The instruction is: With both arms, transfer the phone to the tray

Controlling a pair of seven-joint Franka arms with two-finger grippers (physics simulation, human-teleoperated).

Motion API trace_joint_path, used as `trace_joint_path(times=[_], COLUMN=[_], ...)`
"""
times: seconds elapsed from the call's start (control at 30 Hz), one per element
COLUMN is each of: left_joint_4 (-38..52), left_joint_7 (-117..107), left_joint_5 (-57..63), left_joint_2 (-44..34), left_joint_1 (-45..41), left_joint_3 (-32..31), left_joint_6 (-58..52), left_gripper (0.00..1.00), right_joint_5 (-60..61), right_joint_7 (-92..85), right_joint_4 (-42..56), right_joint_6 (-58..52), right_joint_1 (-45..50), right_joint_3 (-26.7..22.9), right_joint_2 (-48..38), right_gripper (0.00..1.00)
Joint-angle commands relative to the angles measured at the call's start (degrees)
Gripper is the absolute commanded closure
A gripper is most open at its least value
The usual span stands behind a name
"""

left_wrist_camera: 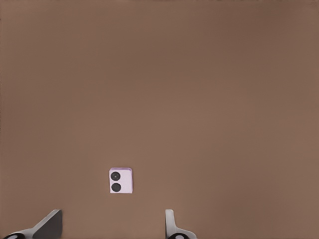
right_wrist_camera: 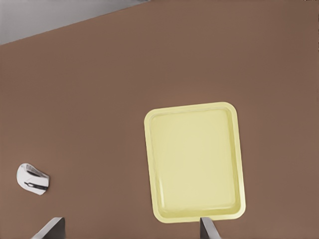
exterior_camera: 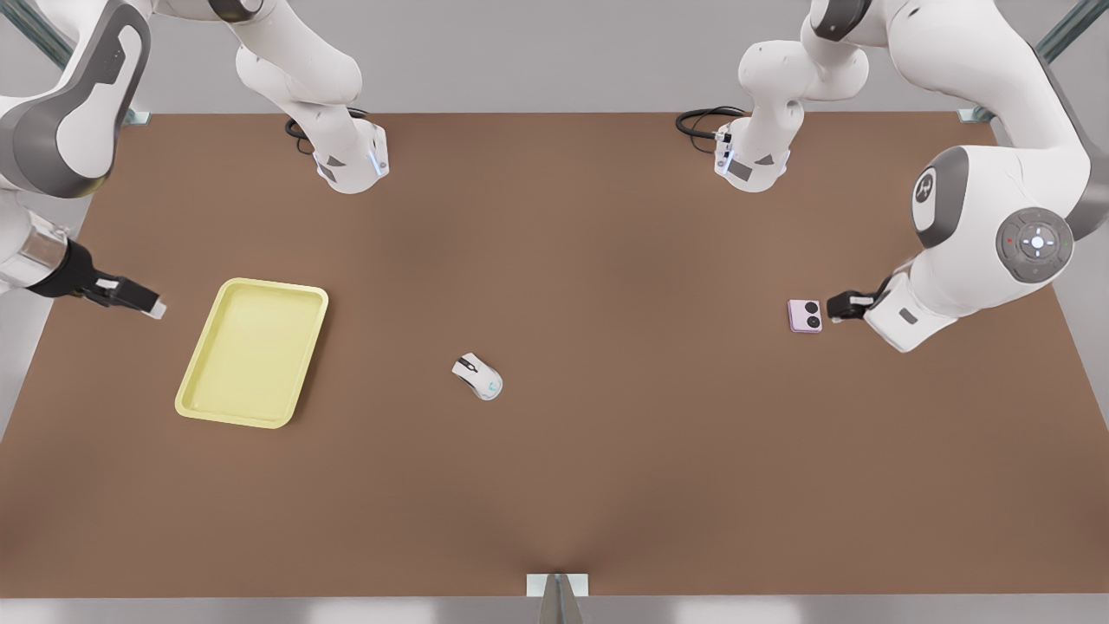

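Left tool [exterior_camera: 833,307]: the black two-finger tool of the arm at the front view's right, high over the brown table [exterior_camera: 606,451] near that side edge, just beside the phone but not touching it. In the left wrist view its fingers [left_wrist_camera: 50,225] stand spread wide, with nothing between them.
Right tool [exterior_camera: 139,299]: the black tool of the arm at the front view's left, hanging near the opposite side edge, just outside the tray. In the right wrist view its fingertips [right_wrist_camera: 50,228] are spread apart and hold nothing; this arm waits.
Phone [exterior_camera: 805,315]: small squarish pale pink-lilac device with two black round camera circles, lying flat on the table close to the edge at the front view's right, well apart from the tray. The left wrist view shows it [left_wrist_camera: 120,180] ahead of the spread fingers, the circles stacked along one side.
Tray [exterior_camera: 253,352]: pale yellow shallow rectangular tray with rounded corners and a raised rim, nothing in it, toward the edge at the front view's left. The right wrist view shows its whole outline [right_wrist_camera: 195,162].
Mouse [exterior_camera: 477,377]: white computer mouse with dark trim, near mid-table between tray and phone; also seen from the right wrist [right_wrist_camera: 33,179].
Writing: a round logo on the arm at the front view's right, too small to read.
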Motion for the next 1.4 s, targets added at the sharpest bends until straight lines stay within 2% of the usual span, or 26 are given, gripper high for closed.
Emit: trace_joint_path(times=[0.0, 0.07, 0.2, 0.23, 0.3, 0.47, 0.6, 0.97, 1.37], left_joint_4=[0.0, -1.7, -24.2, -33.1, -42.9, -51.8, -57.8, -63.7, -63.9], left_joint_7=[1.8, 1.6, 1.5, 1.6, 1.5, 1.8, 7.8, 27.4, 31.7], left_joint_5=[-0.1, 0.0, -2.3, -2.3, -2.3, -3.6, -3.6, -3.6, -6.4], left_joint_2=[-0.1, 0.9, -4.8, -8.2, -10.1, -9.4, -8.0, -4.2, 1.8], left_joint_1=[0.0, 0.3, 0.2, 0.2, 0.2, 0.3, 0.3, 0.2, 0.3], left_joint_3=[0.0, 1.4, 5.4, 5.6, 5.7, 9.1, 10.6, 12.4, 12.8], left_joint_6=[3.4, 5.2, 24.2, 32.0, 41.7, 48.7, 54.6, 63.4, 66.9], left_gripper=[0.00, 0.00, 0.00, 0.00, 0.00, 0.00, 0.00, 0.00, 0.00], right_joint_5=[0.1, 0.0, -1.3, -1.3, -1.4, -1.4, -1.4, -1.4, -1.4], right_joint_7=[2.4, 2.4, 2.5, 2.5, 2.5, 2.5, 2.5, 2.5, 2.5], right_joint_4=[0.0, 0.0, 0.0, 0.1, 0.0, 0.0, 0.0, 0.0, 0.1], right_joint_6=[2.9, 2.9, 3.0, 3.0, 2.9, 3.0, 3.0, 3.0, 3.0], right_joint_1=[0.1, 0.8, 1.6, 1.6, 1.6, 1.6, 1.6, 1.6, 1.6], right_joint_3=[0.1, 0.5, 0.5, 0.5, 0.5, 0.5, 0.5, 0.5, 0.5], right_joint_2=[-0.1, 0.0, 0.3, 0.3, 0.2, 0.2, 0.2, 0.2, 0.2], right_gripper=[0.00, 0.00, 0.00, 0.00, 0.00, 0.00, 0.00, 0.00, 0.00])
